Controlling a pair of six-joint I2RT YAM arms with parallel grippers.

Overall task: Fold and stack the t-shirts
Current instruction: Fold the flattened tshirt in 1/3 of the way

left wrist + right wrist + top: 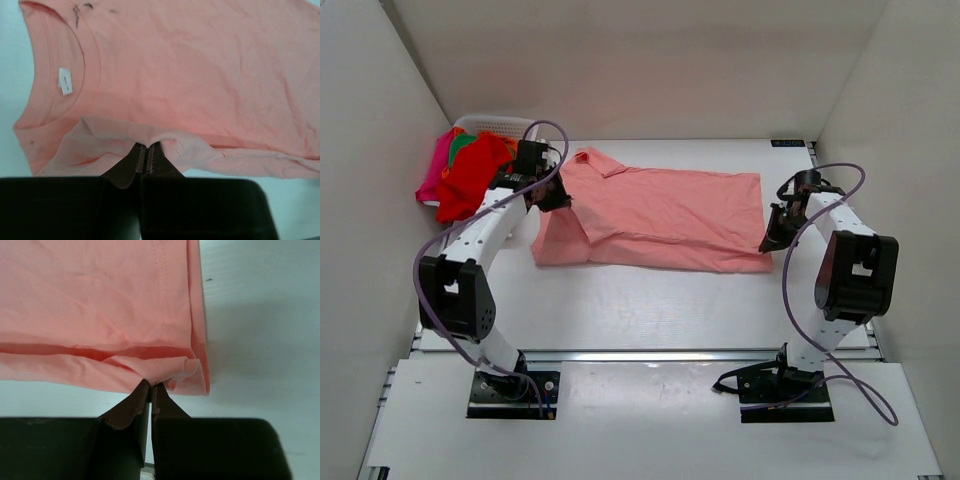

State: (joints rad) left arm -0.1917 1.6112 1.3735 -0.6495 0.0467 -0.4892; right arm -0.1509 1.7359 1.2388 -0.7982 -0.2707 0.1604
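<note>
Closed tight on a thin cloth fold at left gripper (pixel 146 146) and right gripper (pixel 151 382): collar-end edge and hem corner of pink shirt (pixel 660 215). Could slip from so shallow a pinch under uneven pull, wrecking the fold. Lies flat just beside basket (pixel 495 124), collar toward it, long axis pointing away.

Salmon-pink t-shirt (pixel 660 215) on white table (pixel 650 310)

No legible text — the white neck tag (pixel 65 81) inside the salmon-pink t-shirt (pixel 200 75) carries marks too small to read.
</note>
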